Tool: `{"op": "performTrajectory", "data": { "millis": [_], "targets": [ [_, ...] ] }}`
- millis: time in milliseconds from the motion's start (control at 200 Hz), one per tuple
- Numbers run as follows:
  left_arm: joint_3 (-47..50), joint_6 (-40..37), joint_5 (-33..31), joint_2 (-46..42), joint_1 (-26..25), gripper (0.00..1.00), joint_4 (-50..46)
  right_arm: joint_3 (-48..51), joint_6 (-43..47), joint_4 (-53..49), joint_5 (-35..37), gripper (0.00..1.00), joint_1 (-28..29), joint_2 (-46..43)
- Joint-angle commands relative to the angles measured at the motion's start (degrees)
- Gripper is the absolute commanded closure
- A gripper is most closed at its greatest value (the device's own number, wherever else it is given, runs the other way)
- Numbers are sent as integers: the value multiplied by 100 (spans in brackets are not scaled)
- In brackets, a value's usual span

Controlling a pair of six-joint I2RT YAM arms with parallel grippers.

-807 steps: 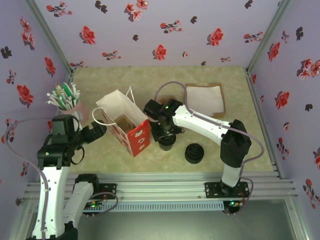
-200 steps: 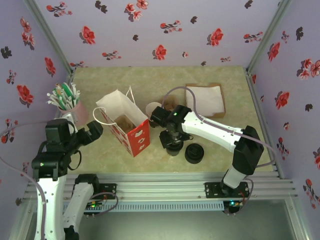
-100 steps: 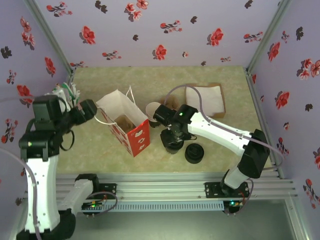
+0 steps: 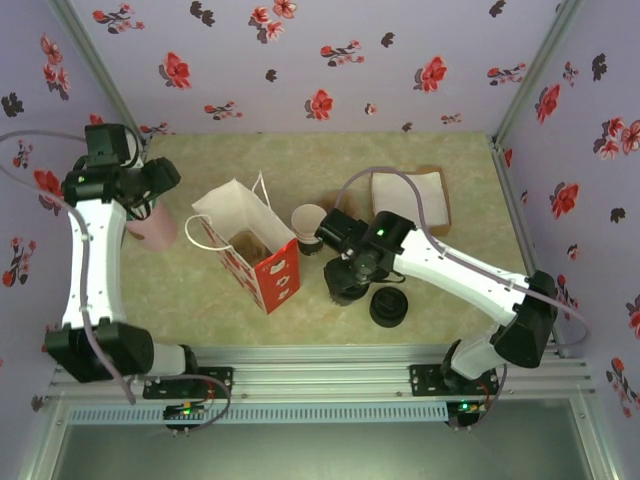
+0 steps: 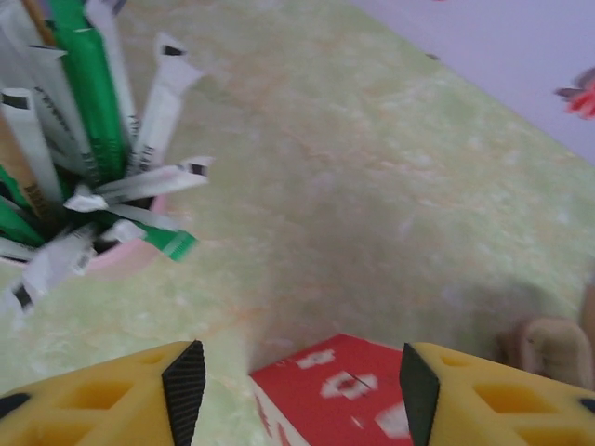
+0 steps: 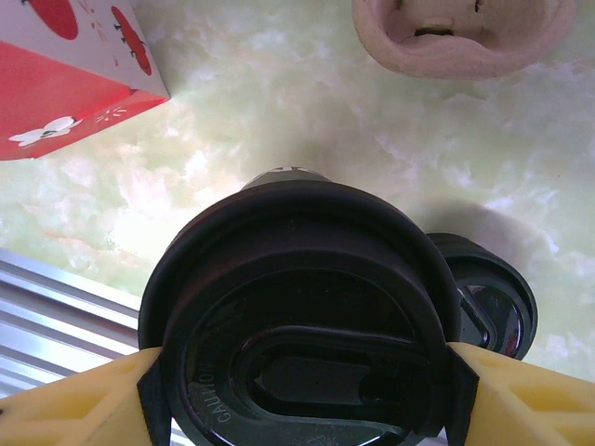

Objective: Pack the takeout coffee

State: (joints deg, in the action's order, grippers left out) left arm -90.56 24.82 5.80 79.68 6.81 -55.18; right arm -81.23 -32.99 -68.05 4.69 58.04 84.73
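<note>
The takeout coffee (image 6: 297, 316) shows its round black lid from above, and my right gripper (image 6: 309, 390) holds it, one pad against each side of the lid. From above, the coffee (image 4: 345, 290) stands just right of the red and white paper bag (image 4: 255, 250), mostly hidden under my right gripper (image 4: 350, 272). My left gripper (image 4: 165, 178) is raised at the far left over a pink cup (image 4: 152, 228). In its wrist view my left gripper (image 5: 301, 395) is open and holds nothing, with the bag's red side (image 5: 344, 390) below.
The pink cup (image 5: 112, 260) holds green and white wrapped sticks (image 5: 93, 121). A stack of lidless cream cups (image 4: 308, 222) stands behind the coffee. A stack of black lids (image 4: 388, 307) lies to its right. A tray with white napkins (image 4: 410, 200) sits at the back right.
My left arm has swung up and back from beside the bag to over the pink cup, its jaws narrowing. My right gripper keeps hold of the coffee and has moved a little up and sideways.
</note>
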Motion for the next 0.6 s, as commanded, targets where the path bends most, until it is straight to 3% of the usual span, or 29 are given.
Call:
{"op": "performTrajectory", "data": {
  "millis": [0,595],
  "targets": [
    [125,40,259,287,66,43,297,-124,99,-297,26,29,99,-258],
    [672,-158,343,732,-359,49,471,-1211,325,-852,-311,29,349,-827]
  ]
}}
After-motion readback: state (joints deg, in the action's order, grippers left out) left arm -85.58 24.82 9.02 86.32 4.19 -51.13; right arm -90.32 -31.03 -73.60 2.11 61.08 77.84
